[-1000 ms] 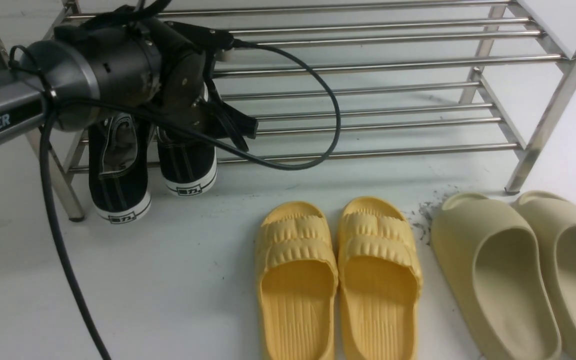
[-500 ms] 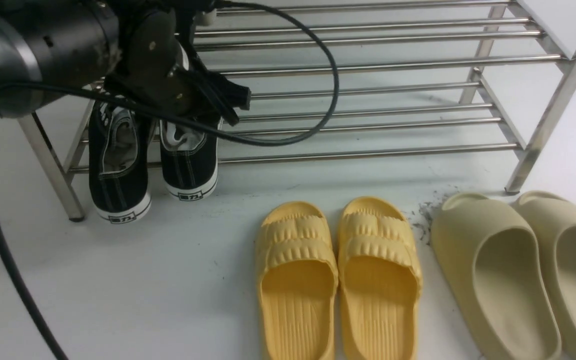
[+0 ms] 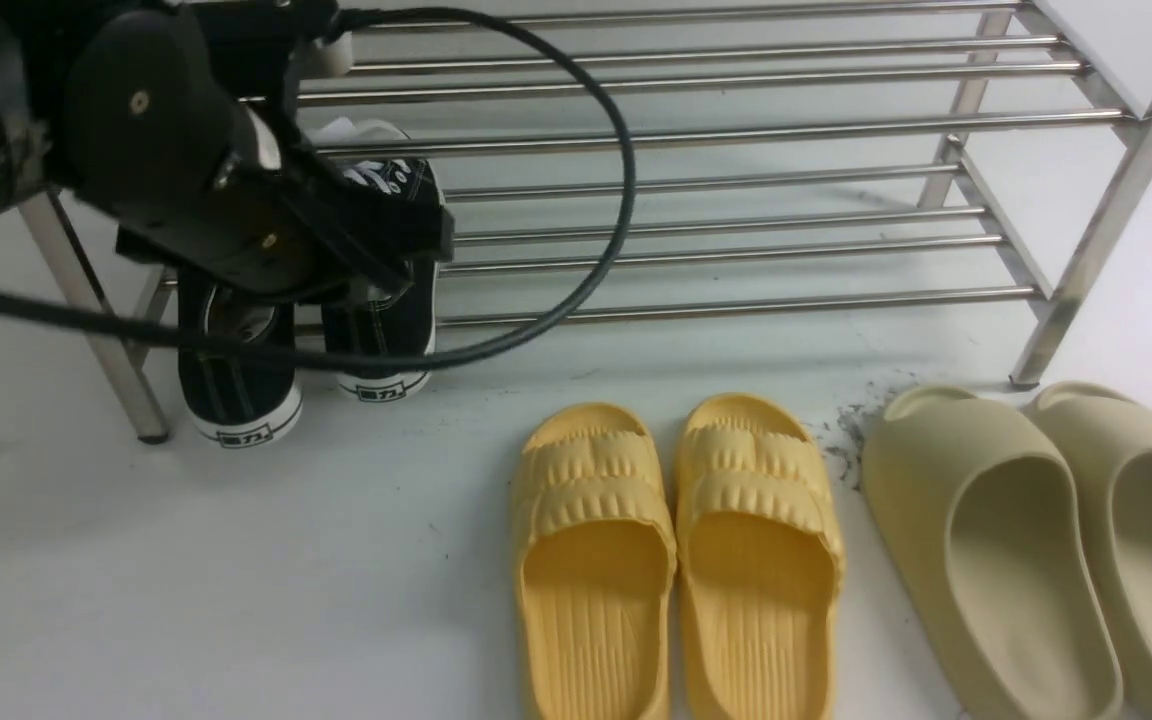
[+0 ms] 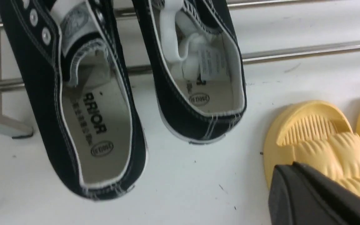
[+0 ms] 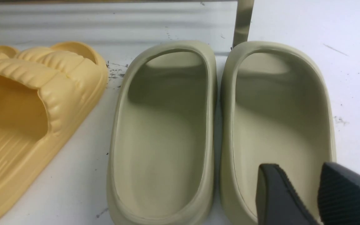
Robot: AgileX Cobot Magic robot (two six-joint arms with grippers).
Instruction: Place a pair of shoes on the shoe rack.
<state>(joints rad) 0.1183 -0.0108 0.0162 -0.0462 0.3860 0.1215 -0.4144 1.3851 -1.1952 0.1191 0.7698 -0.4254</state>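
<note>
I see even, bright overhead light, soft shadows under the yellow slides (image 3: 676, 560), glare streaks on the shoe rack (image 3: 756, 125), slight blur in my wrist views

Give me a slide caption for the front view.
Black sneakers on the rack's lower tier; left gripper shut above them.

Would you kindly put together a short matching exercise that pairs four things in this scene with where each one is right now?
Things:
1. black sneakers
2. yellow slides
3. beige slides
4. left gripper

Places:
A. on the floor, near the rack's right front leg
B. above the sneakers, empty
C. toes in on the shoe rack lower tier, left end
D. on the floor, middle, before the rack

Pairs: 1-C, 2-D, 3-A, 4-B
</note>
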